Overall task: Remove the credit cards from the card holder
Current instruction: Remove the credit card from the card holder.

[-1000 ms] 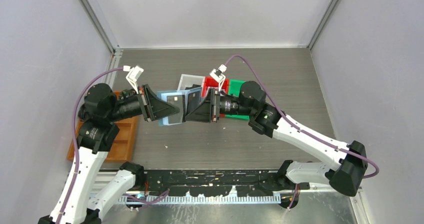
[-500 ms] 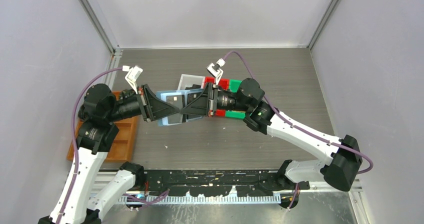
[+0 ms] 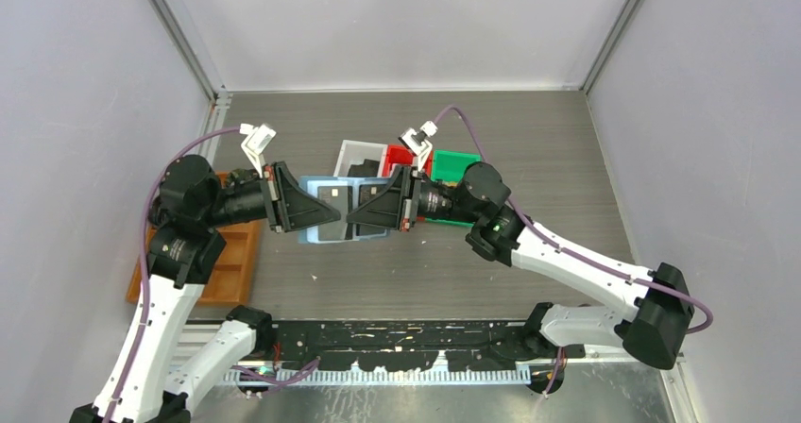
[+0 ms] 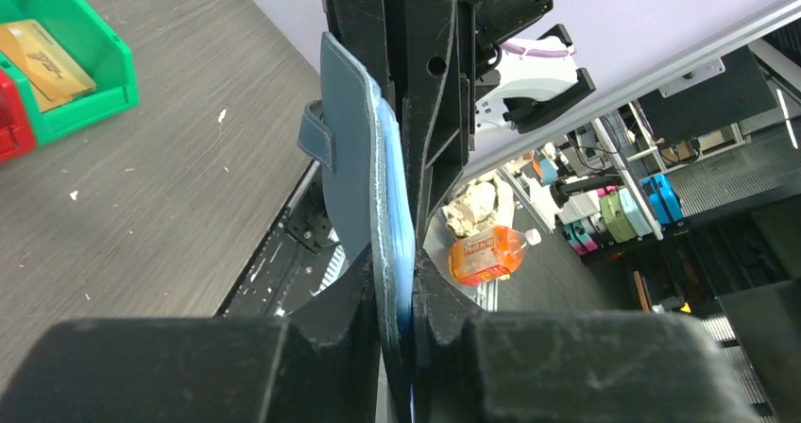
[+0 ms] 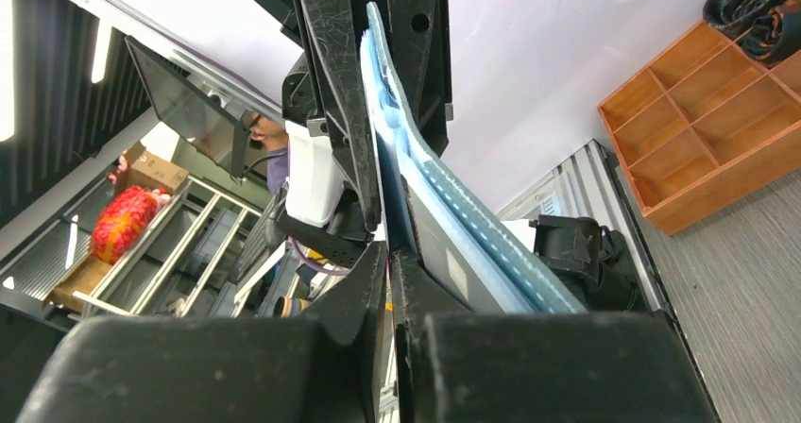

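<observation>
The blue card holder (image 3: 310, 183) hangs open in the air above the table, held between both grippers. My left gripper (image 3: 337, 216) is shut on its left half, seen edge-on in the left wrist view (image 4: 397, 291), where the holder (image 4: 354, 130) shows its tab. My right gripper (image 3: 349, 219) is shut on the right half (image 5: 387, 262). A black card (image 3: 331, 194) sits in the left half and another black card (image 3: 366, 194) in the right half. I cannot tell whether the right jaws pinch only the card. A gold card (image 4: 42, 59) lies in the green bin (image 4: 85, 93).
A white bin (image 3: 351, 149), a red bin (image 3: 397, 153) and the green bin (image 3: 453, 166) stand just behind the held holder. An orange-brown compartment tray (image 3: 231, 272) lies at the left under the left arm. Grey walls close in the table.
The right wrist rose slightly and turned a little. The holder and the left gripper shifted slightly toward the near edge. The left gripper stayed shut on the holder, and the right gripper closed on it.
</observation>
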